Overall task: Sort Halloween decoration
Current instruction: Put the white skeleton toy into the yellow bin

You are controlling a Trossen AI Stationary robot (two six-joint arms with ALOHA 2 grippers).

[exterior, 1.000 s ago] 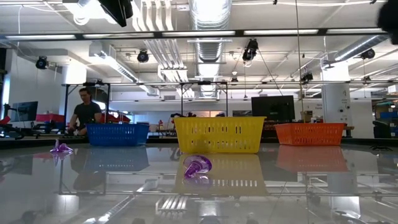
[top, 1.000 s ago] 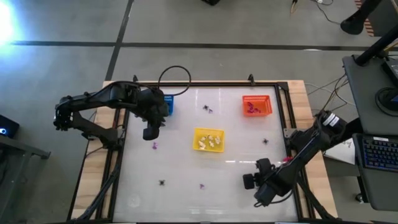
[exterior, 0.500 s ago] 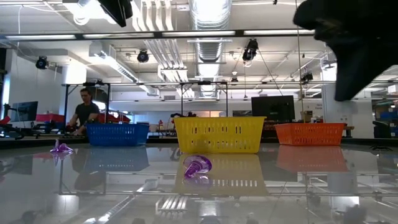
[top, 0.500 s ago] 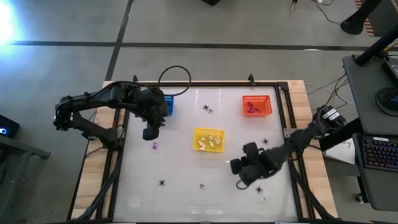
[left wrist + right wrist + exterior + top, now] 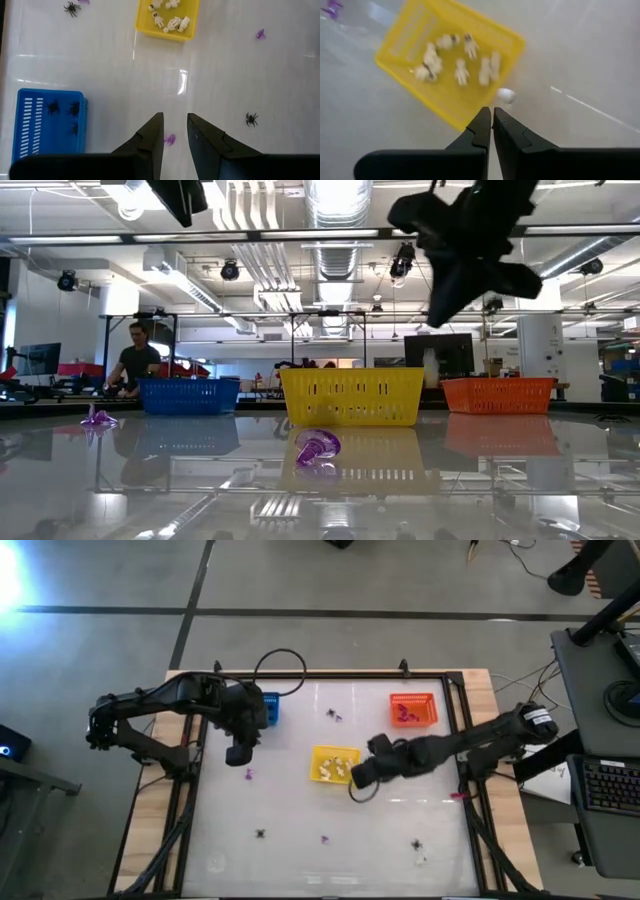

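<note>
My right gripper [image 5: 357,780] hangs above the table at the right side of the yellow basket [image 5: 335,764], which holds cream skeleton trinkets [image 5: 462,70]. Its fingers [image 5: 492,119] are shut to a thin slit. A small white trinket [image 5: 505,95] shows just past the tips, beside the basket's edge. My left gripper [image 5: 240,755] waits open near the blue basket [image 5: 270,708], above a purple trinket [image 5: 170,139] lying on the table. The blue basket holds black spiders [image 5: 52,107]. The orange basket [image 5: 413,710] holds purple pieces. My right gripper points down at a slant toward the yellow basket's edge. The white trinket [image 5: 505,95] sits just off its fingertips; I cannot tell whether they touch it.
Loose trinkets lie on the glossy white table: black spiders [image 5: 260,834], [image 5: 333,715], [image 5: 426,767], [image 5: 415,843], a purple piece [image 5: 324,838] and a white one [image 5: 421,860]. A raised frame [image 5: 455,690] borders the table. A person stands far behind in the low view.
My right gripper has swept from the table's near right part toward the far left, ending at the yellow basket's right side; in the low view it has come into the picture from the right. My left arm has kept still.
</note>
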